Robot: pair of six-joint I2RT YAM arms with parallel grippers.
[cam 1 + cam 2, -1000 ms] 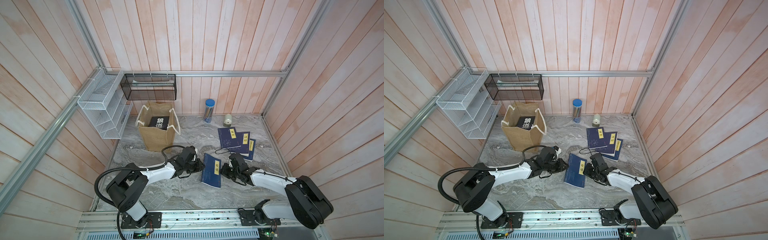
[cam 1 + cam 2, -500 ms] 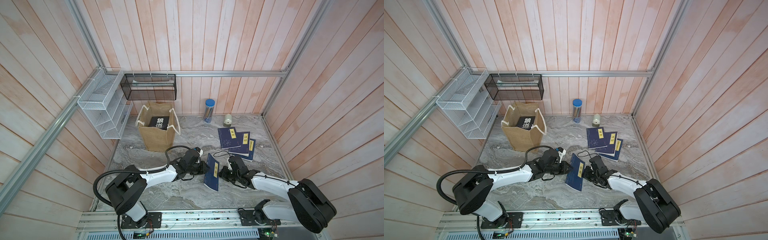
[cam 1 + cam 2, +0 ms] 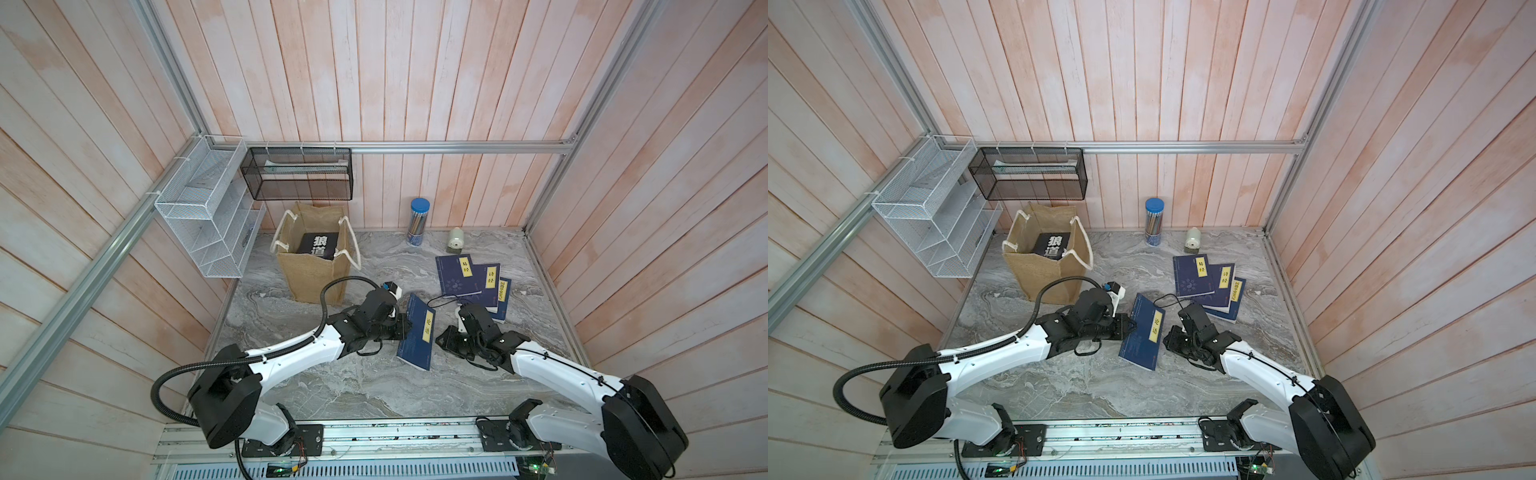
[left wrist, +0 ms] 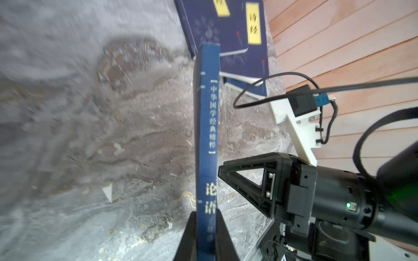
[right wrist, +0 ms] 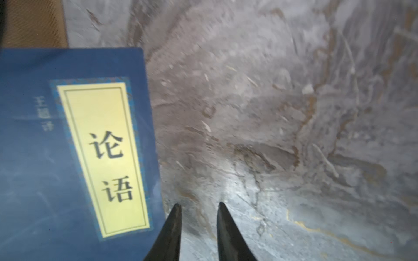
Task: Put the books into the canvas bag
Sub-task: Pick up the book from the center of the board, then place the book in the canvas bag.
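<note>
A navy book with a yellow title label (image 3: 417,336) (image 3: 1142,332) is held tilted above the marble floor between my two arms. My left gripper (image 4: 205,214) (image 3: 405,328) is shut on its spine (image 4: 207,126). My right gripper (image 5: 199,204) (image 3: 442,340) is open just beside the book's cover (image 5: 67,135), holding nothing. The tan canvas bag (image 3: 309,270) (image 3: 1042,274) stands upright at the back left with a black book (image 3: 320,245) inside. Three more navy books (image 3: 457,276) (image 3: 1196,276) lie overlapped at the right.
A white wire rack (image 3: 208,216) and a black mesh basket (image 3: 297,172) hang on the walls above the bag. A blue-capped pencil tube (image 3: 419,220) and a small pale cylinder (image 3: 456,240) stand by the back wall. Wooden walls close in on three sides.
The right gripper has opened and risen a little. The left gripper has closed on the spine. The book went from lying nearly flat to tilted up.
</note>
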